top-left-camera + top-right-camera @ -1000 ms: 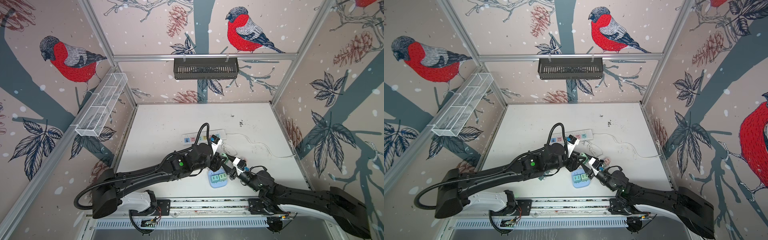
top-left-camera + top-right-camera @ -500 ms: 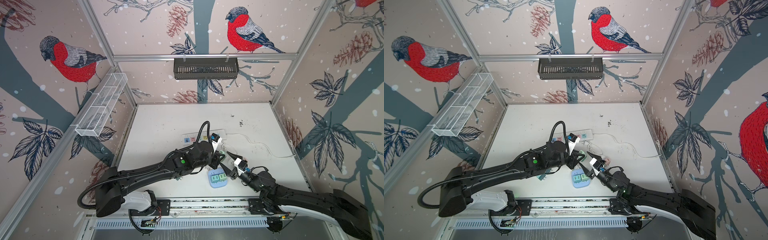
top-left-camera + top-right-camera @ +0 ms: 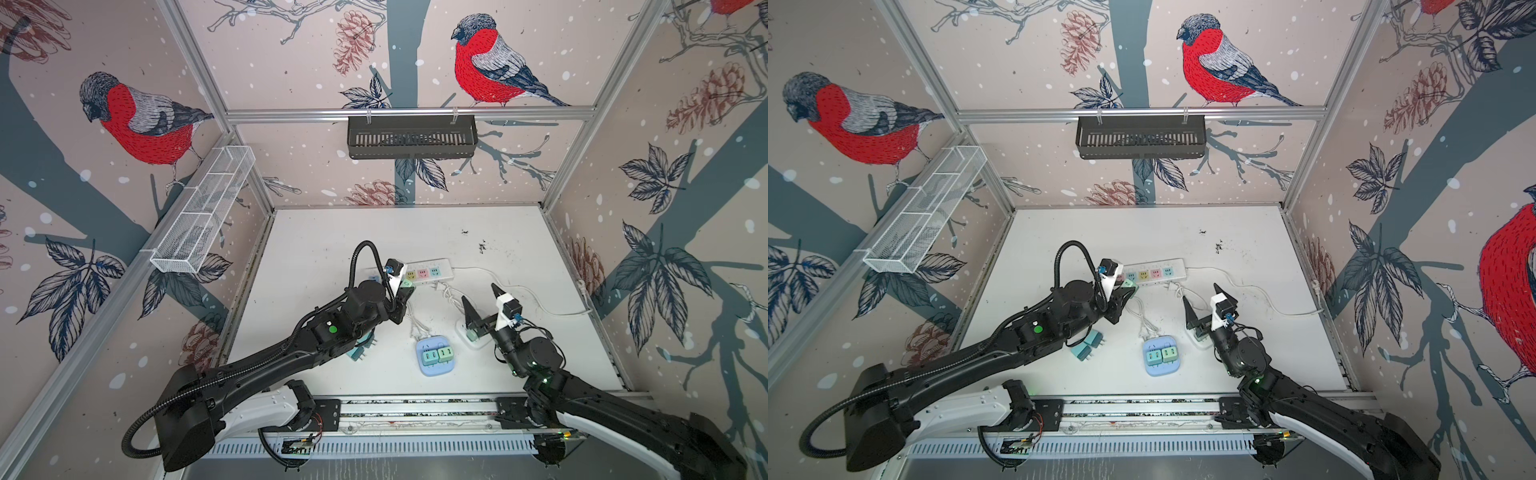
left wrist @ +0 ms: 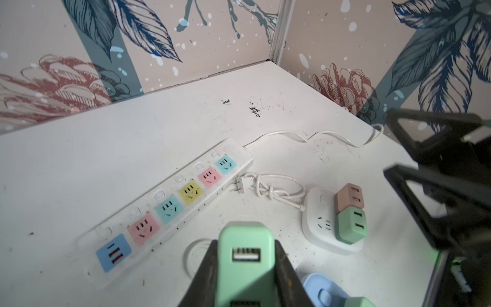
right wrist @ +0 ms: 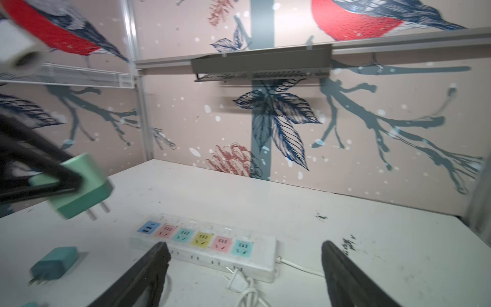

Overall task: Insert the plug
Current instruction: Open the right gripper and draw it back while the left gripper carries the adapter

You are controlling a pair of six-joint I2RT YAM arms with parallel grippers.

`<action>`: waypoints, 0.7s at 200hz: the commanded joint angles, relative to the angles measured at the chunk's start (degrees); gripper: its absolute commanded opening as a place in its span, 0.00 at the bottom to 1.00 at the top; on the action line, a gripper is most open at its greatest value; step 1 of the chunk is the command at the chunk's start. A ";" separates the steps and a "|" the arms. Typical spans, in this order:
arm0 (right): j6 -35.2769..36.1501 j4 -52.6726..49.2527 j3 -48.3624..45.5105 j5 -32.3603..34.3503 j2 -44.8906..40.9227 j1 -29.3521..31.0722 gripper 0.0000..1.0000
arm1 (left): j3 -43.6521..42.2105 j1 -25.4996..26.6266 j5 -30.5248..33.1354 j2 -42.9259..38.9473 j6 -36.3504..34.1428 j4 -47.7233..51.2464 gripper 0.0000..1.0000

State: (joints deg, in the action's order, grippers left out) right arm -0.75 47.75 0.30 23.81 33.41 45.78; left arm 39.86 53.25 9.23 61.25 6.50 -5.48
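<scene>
Plug (image 4: 245, 255) appears light, rigid and smooth-sided. Left gripper (image 4: 244, 243) clamps its flat sides, prongs clear. Right gripper (image 3: 480, 293), at its three o'clock in a top view, stands released and empty.

On bird-patterned walls (image 3: 316, 166), a white wire basket (image 3: 203, 212) hangs left of the black rack (image 3: 411, 137), scuffed white tabletop (image 3: 374, 237) below it.

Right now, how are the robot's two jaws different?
The left gripper has jaws shut on a light green plug; the right gripper has jaws wide apart, empty. The left gripper is by the long power strip; the right gripper by the white socket box. Both are black.
</scene>
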 commanded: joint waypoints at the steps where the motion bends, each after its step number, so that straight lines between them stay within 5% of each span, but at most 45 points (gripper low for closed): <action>1: -8.71 -6.81 0.45 4.56 -0.36 -5.07 0.90 | -0.85 -0.07 0.48 0.11 -14.52 -5.95 0.00; 90: -19.58 -7.87 2.68 -1.32 7.55 -17.82 0.93 | 2.29 -0.70 -1.50 11.94 -29.24 -10.06 0.00; 140: -19.79 -7.53 4.22 -1.60 11.24 -18.05 0.92 | 13.70 -7.72 -14.35 23.99 -29.09 -4.22 0.00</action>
State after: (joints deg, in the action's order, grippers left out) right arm -19.38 39.07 3.64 22.50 43.90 27.81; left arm 50.09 47.62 2.35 81.43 -20.71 -9.96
